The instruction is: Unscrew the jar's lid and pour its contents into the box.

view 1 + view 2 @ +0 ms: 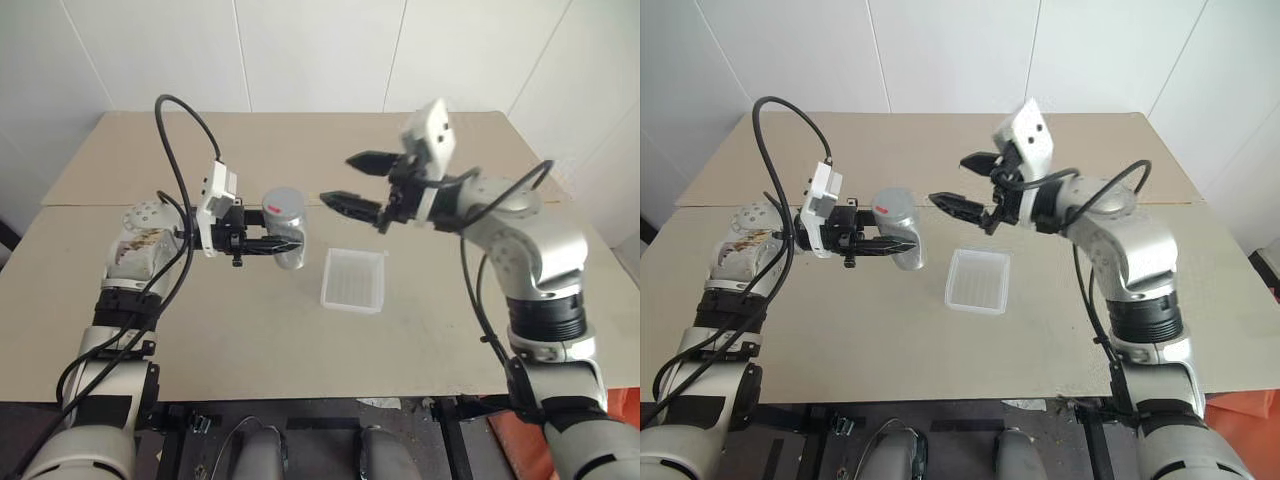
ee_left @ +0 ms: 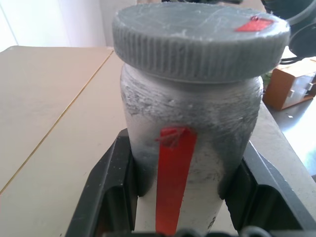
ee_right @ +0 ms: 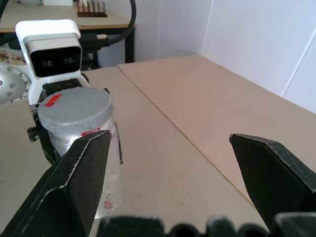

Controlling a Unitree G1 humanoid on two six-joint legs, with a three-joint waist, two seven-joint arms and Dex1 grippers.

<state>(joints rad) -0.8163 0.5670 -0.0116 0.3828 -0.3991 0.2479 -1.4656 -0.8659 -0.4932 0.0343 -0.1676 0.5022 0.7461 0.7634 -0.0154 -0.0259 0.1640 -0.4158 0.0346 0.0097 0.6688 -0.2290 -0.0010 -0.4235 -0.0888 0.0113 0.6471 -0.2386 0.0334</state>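
My left gripper (image 1: 292,245) is shut on the jar (image 1: 285,218) and holds it upright above the table. Its black fingers (image 2: 113,187) clamp the frosted body on both sides of a red strip. The grey ribbed lid (image 2: 197,44), with a red mark on top, sits on the jar. The contents are hidden behind the frosted wall. To the jar's right, level with the lid (image 3: 74,108), my right gripper (image 1: 338,180) stands open and wide, holding nothing. The box (image 1: 355,278) lies on the table below and between both grippers.
The tan table (image 1: 200,340) has a seam running across it behind the grippers, and its front edge is near me. White walls close off the back. An orange object (image 1: 625,410) stands off the table at the right.
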